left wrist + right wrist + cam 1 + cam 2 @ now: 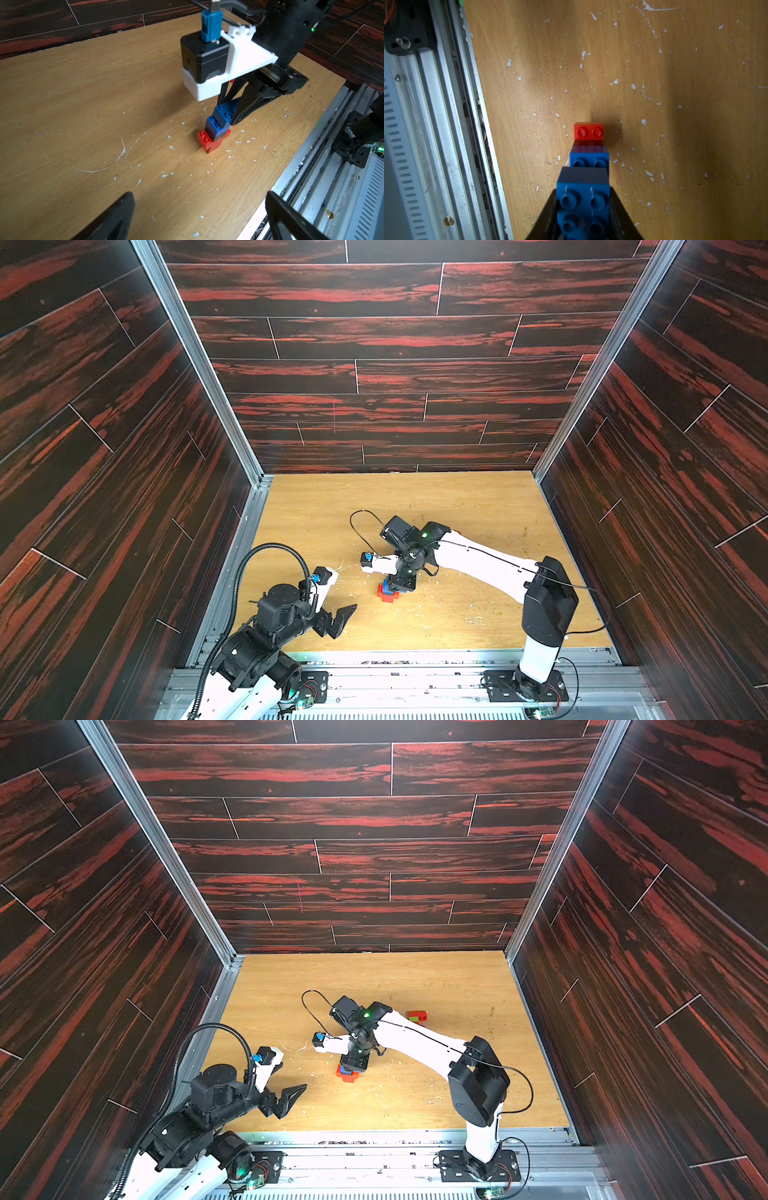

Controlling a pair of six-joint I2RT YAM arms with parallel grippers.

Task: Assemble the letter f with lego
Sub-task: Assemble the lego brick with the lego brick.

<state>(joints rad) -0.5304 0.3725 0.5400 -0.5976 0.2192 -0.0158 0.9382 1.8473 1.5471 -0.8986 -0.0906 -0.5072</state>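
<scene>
Right pincer [584, 195] astride lego [216, 125] (stacked)

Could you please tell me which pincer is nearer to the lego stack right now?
Right. The right pincer grips the top blue brick of the lego stack from above; the left pincer hangs open, apart from it, toward the robot's left.

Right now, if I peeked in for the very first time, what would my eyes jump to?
Probably the little lego tower near the middle of the wooden table: red at the bottom, black, then blue, with the right claw shut on its top blue brick. The left claw hangs wide open near the front left, holding nothing. A small red and green lego piece lies apart, behind the right arm.
</scene>
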